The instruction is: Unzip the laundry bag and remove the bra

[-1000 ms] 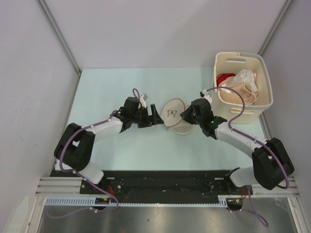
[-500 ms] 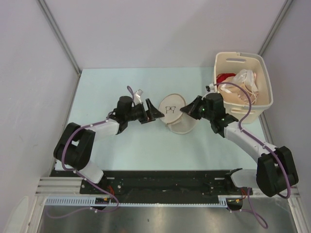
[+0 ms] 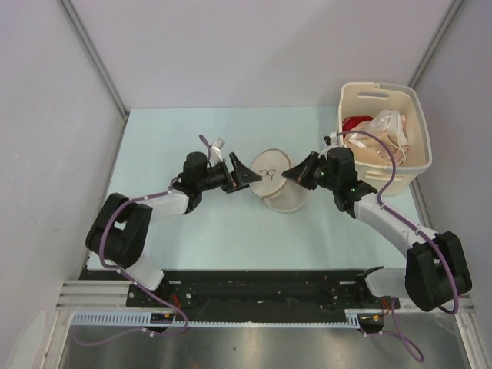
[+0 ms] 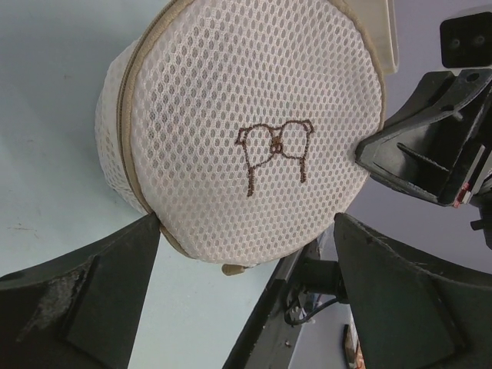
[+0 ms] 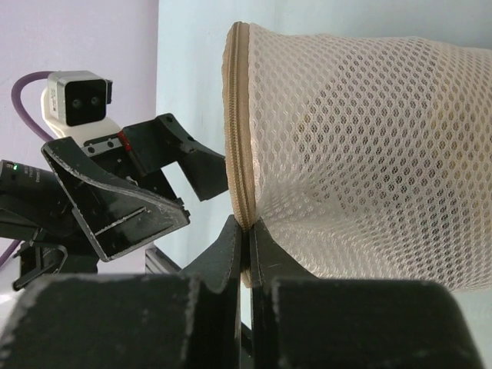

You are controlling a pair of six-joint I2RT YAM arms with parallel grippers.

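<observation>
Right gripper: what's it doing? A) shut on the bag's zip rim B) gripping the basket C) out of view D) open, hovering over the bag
A: in the right wrist view the right gripper is pinched shut on the zipped rim of the laundry bag.

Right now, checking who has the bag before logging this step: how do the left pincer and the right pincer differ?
The left pincer is open; the right pincer is shut. The left pincer's fingers stand apart beside the laundry bag's printed face; the right pincer pinches its zip rim. Both meet at the bag from opposite sides.
</observation>
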